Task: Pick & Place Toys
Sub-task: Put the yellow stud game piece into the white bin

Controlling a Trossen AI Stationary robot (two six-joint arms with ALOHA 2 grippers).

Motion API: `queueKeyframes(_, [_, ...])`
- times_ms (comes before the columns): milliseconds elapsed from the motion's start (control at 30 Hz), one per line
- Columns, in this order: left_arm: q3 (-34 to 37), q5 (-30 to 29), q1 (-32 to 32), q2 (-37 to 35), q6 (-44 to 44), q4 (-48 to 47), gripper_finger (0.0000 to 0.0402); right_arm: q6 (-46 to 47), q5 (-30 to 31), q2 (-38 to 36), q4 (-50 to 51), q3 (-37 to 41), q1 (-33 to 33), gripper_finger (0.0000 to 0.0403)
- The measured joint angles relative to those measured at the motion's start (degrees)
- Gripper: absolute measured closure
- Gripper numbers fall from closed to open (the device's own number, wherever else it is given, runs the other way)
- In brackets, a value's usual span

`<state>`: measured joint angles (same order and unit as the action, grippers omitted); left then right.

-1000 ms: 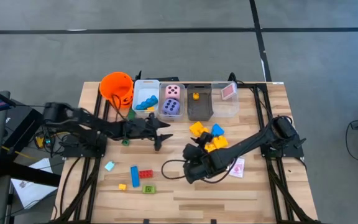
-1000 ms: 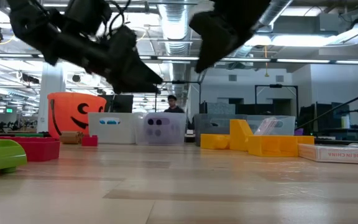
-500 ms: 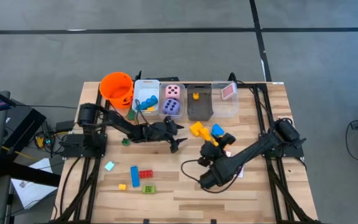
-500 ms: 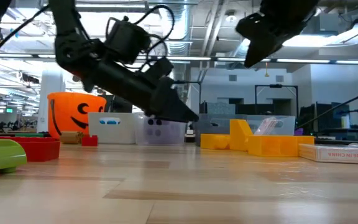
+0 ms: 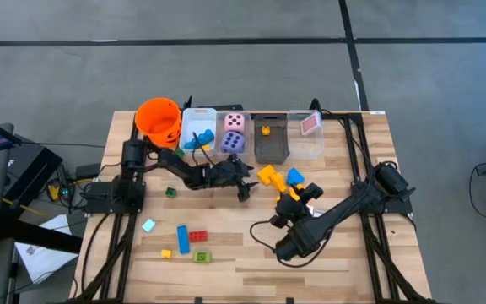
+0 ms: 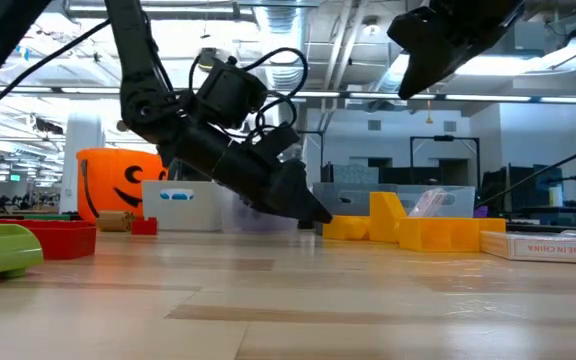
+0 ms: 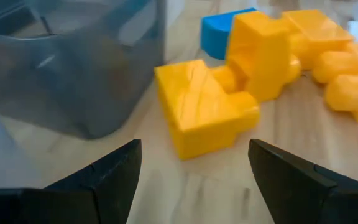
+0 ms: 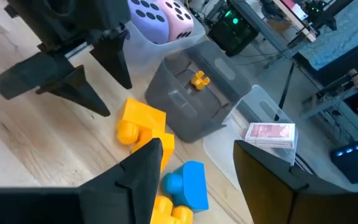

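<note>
A yellow block lies flat on the table beside the grey bin, with a blue block and more yellow blocks behind it. My left gripper is open, low over the table, its fingers just short of the yellow block and touching nothing. My right gripper is open and empty, raised over the yellow and blue blocks. Two dice sit in a clear bin.
Along the far edge stand an orange bucket, a clear bin with blue toys, the grey bin and a clear bin holding a card. Several small blocks lie near the left front.
My left gripper has come down and gone toward the table's right, from the middle-left up to the yellow block beside the grey bin. My right gripper has swung toward the table's right and rolled, staying high over the yellow and blue blocks.
</note>
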<state>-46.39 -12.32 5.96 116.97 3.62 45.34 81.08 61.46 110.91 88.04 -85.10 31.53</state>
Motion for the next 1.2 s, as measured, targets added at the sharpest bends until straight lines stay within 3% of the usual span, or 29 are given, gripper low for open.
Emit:
queueKeyframes(167, [0.0, 0.4, 0.9, 0.0, 0.1, 0.3, 0.0114, 0.0, 0.1, 0.0, 0.0, 0.0, -0.4, 0.0207])
queueKeyframes(367, [0.0, 7.4, 0.9, 0.0, 0.3, 1.3, 0.0114, 0.0, 0.2, 0.0, -0.3, 0.0, -1.1, 0.0207])
queueKeyframes(533, [0.0, 8.6, 0.3, -0.1, 0.3, 1.0, 0.0114, 0.0, 0.2, 0.0, -0.4, 0.0, -2.0, 0.0207])
queueKeyframes(667, [0.0, 12.7, 0.1, -0.1, 0.2, 0.3, 0.0114, 0.0, 0.2, 0.0, -0.6, 0.0, -2.5, 0.0207])
queueKeyframes(900, [0.0, 5.7, 0.2, -0.1, 0.1, -0.1, 0.0114, 0.0, 0.2, 0.0, -0.8, 0.0, -2.4, 0.0207])
queueKeyframes(1000, [0.0, 6.6, 0.3, -0.1, 0.1, 0.1, 0.0114, 0.0, 0.2, 0.0, -0.8, 0.0, -2.4, 0.0207])
queueKeyframes(1100, [0.0, 11.6, 0.2, -0.1, 0.1, 0.1, 0.0114, 0.0, 0.2, 0.0, -0.8, 0.0, -2.4, 0.0207])
queueKeyframes(1200, [0.0, 10.1, 0.1, -0.1, 0.1, 0.1, 0.0114, 0.0, 0.2, 0.0, -0.8, 0.0, -2.4, 0.0207])
